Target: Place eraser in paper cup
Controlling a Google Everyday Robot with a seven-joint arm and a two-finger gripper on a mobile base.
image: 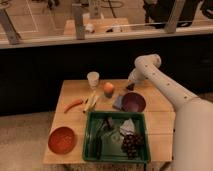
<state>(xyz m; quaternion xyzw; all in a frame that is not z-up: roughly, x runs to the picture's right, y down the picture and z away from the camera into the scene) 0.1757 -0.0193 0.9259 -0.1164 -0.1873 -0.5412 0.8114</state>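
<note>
The white paper cup (93, 79) stands upright near the table's far edge, left of the middle. My gripper (130, 86) hangs at the end of the white arm (160, 82) over the table's far right part, just above the purple bowl (133, 102) and well to the right of the cup. It is shut. Its tip looks dark, and I cannot make out the eraser there or anywhere else on the table.
An orange fruit (108, 89) sits between cup and gripper. A carrot (73, 105) and pale sticks (91, 101) lie left of it. A grey-blue flat thing (118, 103) touches the purple bowl. Nearer are a green tray (90, 142) with grapes (132, 144) and an orange bowl (62, 139).
</note>
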